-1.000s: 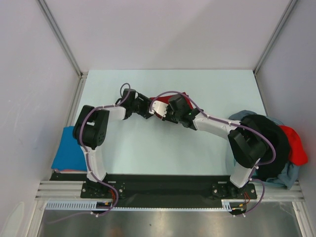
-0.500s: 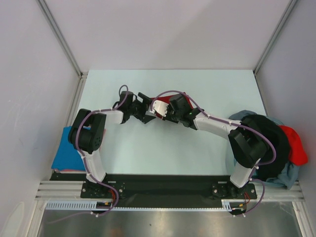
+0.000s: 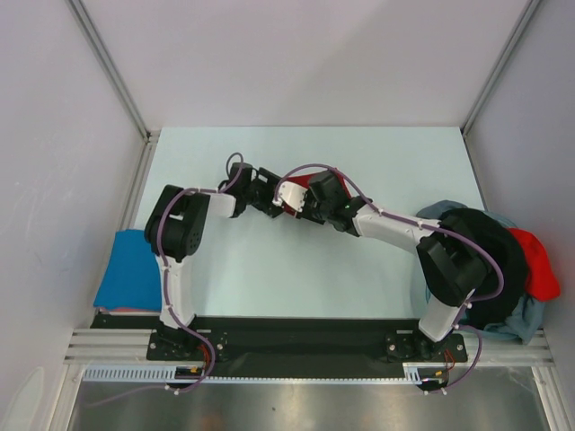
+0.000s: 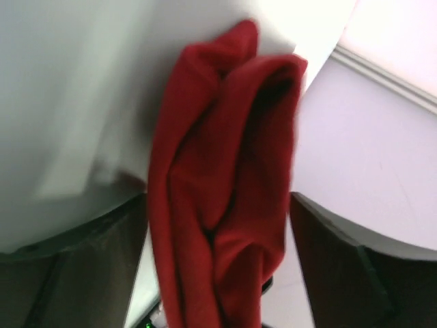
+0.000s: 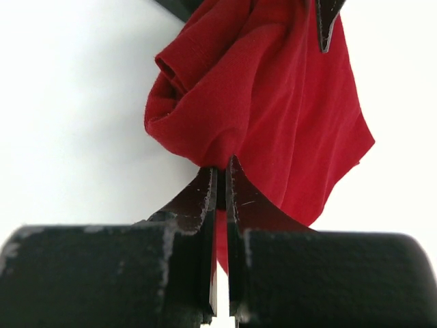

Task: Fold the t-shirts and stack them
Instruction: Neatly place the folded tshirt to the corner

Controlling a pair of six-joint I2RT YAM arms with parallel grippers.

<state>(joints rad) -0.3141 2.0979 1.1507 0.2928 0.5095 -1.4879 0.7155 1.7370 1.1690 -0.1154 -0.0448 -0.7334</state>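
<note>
The right gripper (image 5: 220, 179) pinches the dark red t-shirt (image 5: 273, 102), its fingers pressed together. The left gripper (image 4: 218, 205) is spread astride the bunched cloth, whose length runs straight out between its fingers.

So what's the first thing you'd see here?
The dark red t-shirt in the middle of the table, pinched by the right gripper and bunched between the fingers of the left gripper. Next, the heap of shirts at the table's right edge and a bright blue shirt at its left edge.
</note>
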